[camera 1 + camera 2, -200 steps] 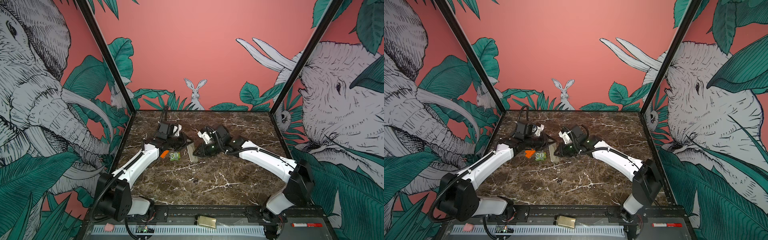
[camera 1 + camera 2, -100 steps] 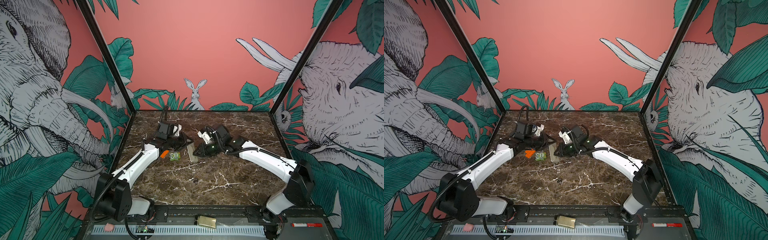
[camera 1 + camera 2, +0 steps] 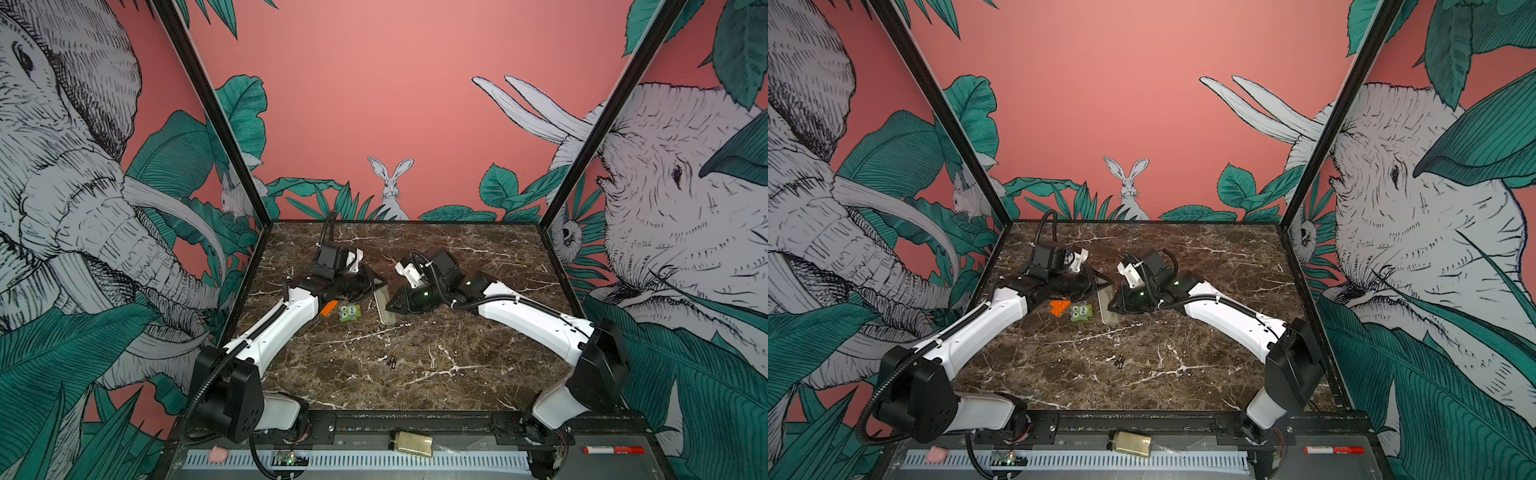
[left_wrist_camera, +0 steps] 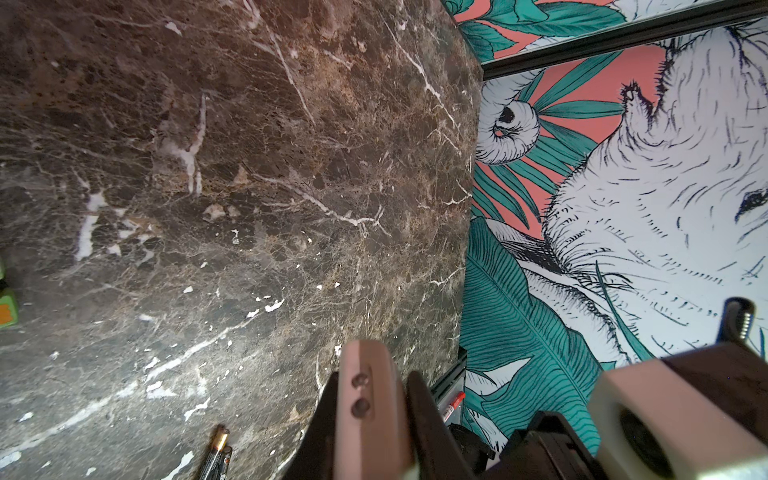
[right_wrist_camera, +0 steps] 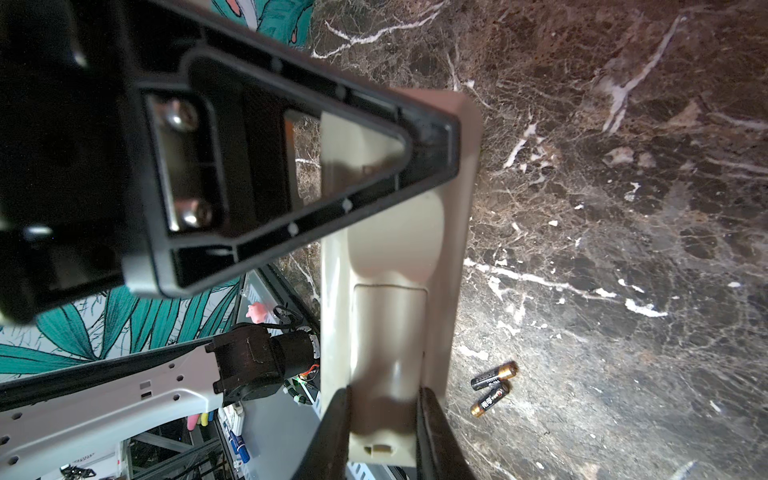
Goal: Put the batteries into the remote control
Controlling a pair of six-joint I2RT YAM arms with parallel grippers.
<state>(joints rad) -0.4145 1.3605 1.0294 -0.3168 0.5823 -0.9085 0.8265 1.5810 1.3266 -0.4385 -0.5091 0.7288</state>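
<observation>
The remote control [image 5: 390,266] shows its plain grey-beige back, with the outline of a rectangular panel on it. It is held at one end in both top views [image 3: 384,309] [image 3: 1108,309]. My right gripper's fingers stand on either side of the panel, near one narrow end. My left gripper [image 4: 372,386] is shut on the other end, where the remote control's edge [image 4: 365,415] fills its jaws. In both top views the left gripper [image 3: 376,289] and right gripper [image 3: 390,309] meet at mid-table. The batteries [image 5: 492,386] [image 3: 391,360] [image 4: 216,455] lie side by side on the marble, nearer the front.
A green owl-faced block [image 3: 350,312] and an orange piece [image 3: 328,308] lie just left of the remote control, under the left arm. On the front rail sit a small jar [image 3: 410,441], a red marker [image 3: 613,449] and a pink lump [image 3: 217,454]. Patterned walls enclose three sides.
</observation>
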